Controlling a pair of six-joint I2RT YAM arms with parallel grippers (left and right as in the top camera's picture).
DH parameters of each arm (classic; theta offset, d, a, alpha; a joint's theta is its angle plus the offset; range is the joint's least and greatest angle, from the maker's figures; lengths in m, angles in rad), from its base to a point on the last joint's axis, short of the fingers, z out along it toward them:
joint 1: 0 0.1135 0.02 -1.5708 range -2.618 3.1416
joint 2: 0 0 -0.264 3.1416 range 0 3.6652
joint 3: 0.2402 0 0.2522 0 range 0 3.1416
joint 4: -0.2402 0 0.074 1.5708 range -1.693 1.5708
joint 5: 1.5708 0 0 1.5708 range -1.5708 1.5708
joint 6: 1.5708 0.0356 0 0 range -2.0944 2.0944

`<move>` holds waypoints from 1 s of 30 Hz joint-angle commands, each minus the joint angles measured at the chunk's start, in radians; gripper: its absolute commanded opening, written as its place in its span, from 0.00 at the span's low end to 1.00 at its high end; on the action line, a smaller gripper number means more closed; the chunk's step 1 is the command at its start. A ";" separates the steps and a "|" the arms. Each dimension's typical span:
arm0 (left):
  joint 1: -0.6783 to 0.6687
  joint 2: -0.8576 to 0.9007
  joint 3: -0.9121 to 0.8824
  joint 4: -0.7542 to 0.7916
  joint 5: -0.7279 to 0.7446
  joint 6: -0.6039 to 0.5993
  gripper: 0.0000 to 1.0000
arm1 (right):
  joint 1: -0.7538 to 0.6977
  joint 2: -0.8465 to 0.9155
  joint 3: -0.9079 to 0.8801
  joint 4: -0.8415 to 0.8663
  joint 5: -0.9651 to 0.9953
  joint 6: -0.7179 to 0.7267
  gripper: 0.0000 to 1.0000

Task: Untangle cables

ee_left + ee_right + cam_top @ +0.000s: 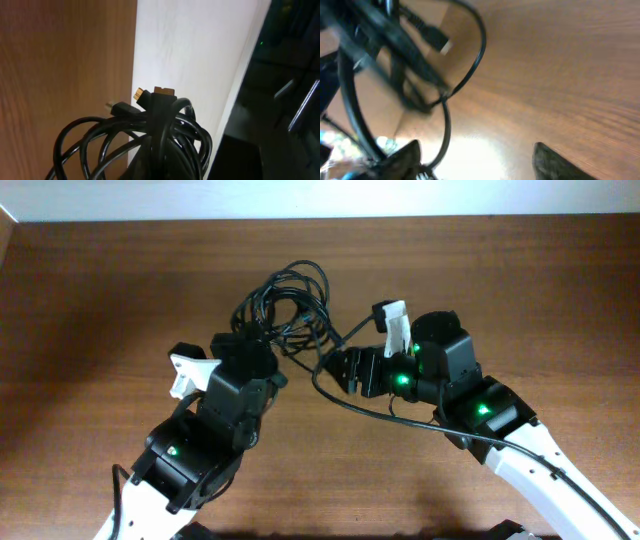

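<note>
The cables [287,302] are a tangle of thin black loops at the middle back of the wooden table. My left gripper [264,350] is at the bundle's near edge. In the left wrist view the coils [150,137] wrap over and hide the jaws, which seem shut on the bundle. Two plug ends [141,95] stick up above it. My right gripper [338,368] sits just right of the tangle. In the right wrist view it [477,162] is wide open and empty. One cable loop [445,120] runs beside its left finger, and a plug [436,39] hangs above.
A white wall edge runs along the back of the table [500,290]. A black cord [400,418] trails from under the right gripper back along the right arm. Both arms reach in from the near edge.
</note>
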 commanded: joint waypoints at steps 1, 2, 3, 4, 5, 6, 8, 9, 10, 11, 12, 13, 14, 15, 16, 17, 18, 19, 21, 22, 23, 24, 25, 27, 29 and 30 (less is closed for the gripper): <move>0.001 -0.003 0.020 0.006 -0.068 -0.007 0.00 | -0.001 -0.004 0.005 0.010 -0.124 -0.008 0.75; 0.000 0.000 0.020 0.006 -0.061 -0.007 0.00 | -0.001 -0.004 0.005 0.018 -0.156 -0.009 0.75; 0.000 0.003 0.020 0.006 -0.059 -0.007 0.00 | -0.001 -0.004 0.005 0.026 -0.176 -0.019 0.75; 0.000 0.008 0.020 0.007 -0.060 -0.007 0.00 | -0.001 -0.004 0.005 0.034 -0.190 -0.024 0.75; 0.001 0.014 0.020 0.006 -0.060 -0.007 0.00 | -0.001 -0.004 0.005 0.045 -0.204 -0.027 0.75; 0.001 0.018 0.020 0.007 -0.060 -0.007 0.00 | -0.001 -0.004 0.005 0.051 -0.206 -0.027 0.75; 0.000 0.018 0.020 0.010 -0.045 -0.007 0.00 | -0.001 -0.004 0.005 0.069 -0.199 -0.056 0.72; 0.000 0.018 0.020 0.019 -0.014 -0.007 0.00 | -0.001 -0.004 0.005 0.084 -0.200 -0.072 0.70; 0.000 0.018 0.020 0.029 0.021 -0.007 0.00 | -0.001 -0.004 0.005 0.101 -0.200 -0.079 0.66; 0.000 0.018 0.020 0.034 0.035 -0.007 0.00 | -0.001 -0.004 0.005 0.108 -0.200 -0.113 0.63; 0.000 0.018 0.020 0.045 0.071 -0.007 0.00 | -0.001 -0.004 0.005 0.107 -0.200 -0.159 0.58; 0.000 0.018 0.020 0.053 0.107 -0.007 0.00 | -0.001 -0.004 0.005 0.107 -0.200 -0.189 0.56; 0.000 0.018 0.020 0.059 0.143 -0.007 0.00 | -0.001 -0.004 0.004 0.107 -0.200 -0.231 0.51; 0.000 0.018 0.020 0.066 0.164 -0.007 0.00 | -0.001 -0.004 0.004 0.107 -0.200 -0.257 0.46; 0.000 0.018 0.020 0.074 0.180 -0.007 0.00 | -0.001 -0.004 0.005 0.107 -0.199 -0.284 0.43; 0.000 0.018 0.020 0.081 0.186 -0.007 0.00 | -0.001 -0.004 0.004 0.104 -0.198 -0.308 0.41; 0.000 0.018 0.020 0.085 0.192 -0.007 0.00 | -0.001 -0.004 0.004 0.099 -0.187 -0.314 0.41; 0.000 0.018 0.020 0.089 0.209 -0.007 0.00 | -0.001 -0.004 0.004 0.089 -0.159 -0.315 0.41; 0.000 0.018 0.020 0.097 0.233 -0.007 0.00 | -0.001 -0.004 0.004 0.027 -0.048 -0.315 0.41; 0.000 0.018 0.020 0.100 0.238 -0.007 0.00 | -0.001 -0.004 0.004 0.006 -0.022 -0.315 0.41; 0.000 0.018 0.020 0.103 0.241 -0.007 0.00 | -0.001 -0.004 0.004 -0.006 -0.010 -0.317 0.41; 0.000 0.018 0.020 0.107 0.254 -0.007 0.00 | -0.001 -0.004 0.004 -0.006 -0.010 -0.334 0.41; 0.000 0.018 0.020 0.111 0.271 -0.007 0.00 | -0.001 -0.004 0.004 -0.006 0.001 -0.333 0.41; 0.000 0.018 0.020 0.119 0.308 -0.007 0.00 | -0.001 -0.004 0.004 -0.006 0.035 -0.333 0.41; 0.000 0.018 0.020 0.118 0.345 -0.007 0.00 | -0.001 -0.004 0.004 -0.006 0.038 -0.333 0.41; 0.000 0.018 0.020 0.118 0.360 -0.007 0.00 | -0.001 -0.004 0.004 -0.006 0.038 -0.333 0.40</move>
